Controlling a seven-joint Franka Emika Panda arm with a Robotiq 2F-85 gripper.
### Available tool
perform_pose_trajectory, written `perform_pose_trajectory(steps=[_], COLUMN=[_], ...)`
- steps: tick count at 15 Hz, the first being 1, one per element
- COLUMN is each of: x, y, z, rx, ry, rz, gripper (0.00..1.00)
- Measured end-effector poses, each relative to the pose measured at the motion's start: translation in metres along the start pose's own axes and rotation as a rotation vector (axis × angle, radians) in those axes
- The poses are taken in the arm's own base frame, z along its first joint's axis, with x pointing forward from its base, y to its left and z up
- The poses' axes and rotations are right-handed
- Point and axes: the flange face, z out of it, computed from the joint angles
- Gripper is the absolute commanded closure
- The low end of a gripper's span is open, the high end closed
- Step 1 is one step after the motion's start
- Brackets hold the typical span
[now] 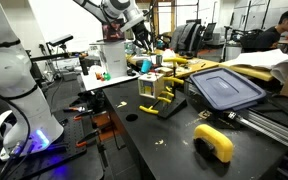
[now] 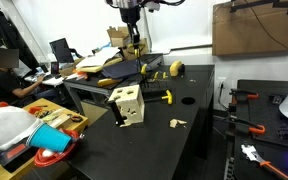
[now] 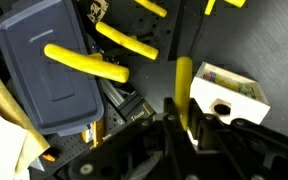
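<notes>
Yellow rod [image 3: 184, 85] hangs from your gripper [image 3: 184, 128], claw pinching its near end, high over black table [image 1: 164, 150]. Held high to stay above clutter, likely. Below: grey bin lid [image 3: 44, 70] with more yellow rods [image 3: 84, 64] next to it, wooden block [image 3: 229, 92] just beside. Both crowd straight descent.

The white arm [image 1: 96, 7] reaches in from above, its wrist bent so that the pincer [image 2: 132, 36] hangs at a slant over the bench. In the wrist view the dark fingers [image 3: 168, 126] stand close together, gripping the yellow rod.
</notes>
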Motion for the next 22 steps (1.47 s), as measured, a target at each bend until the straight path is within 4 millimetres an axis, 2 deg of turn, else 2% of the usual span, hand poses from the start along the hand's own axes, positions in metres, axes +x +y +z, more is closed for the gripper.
perform_pose_trajectory(steps=[5,9,15,20,21,22], x=[-0.017,-0.026,-0.028,-0.025,-0.024,-0.023], y=[0.016,0.019,0.022,0.019,0.017,0.015], z=[-0.018,-0.025,-0.029,-0.030,-0.030,-0.030], rx=[0.005,0.021,0.044,0.126,0.158,0.193], ry=[-0.082,-0.121,-0.140,-0.070,-0.041,-0.012], rz=[-0.048,-0.113,-0.290,-0.471,-0.457,-0.418], gripper=[0.96,0.96,0.96,0.96,0.84,0.84])
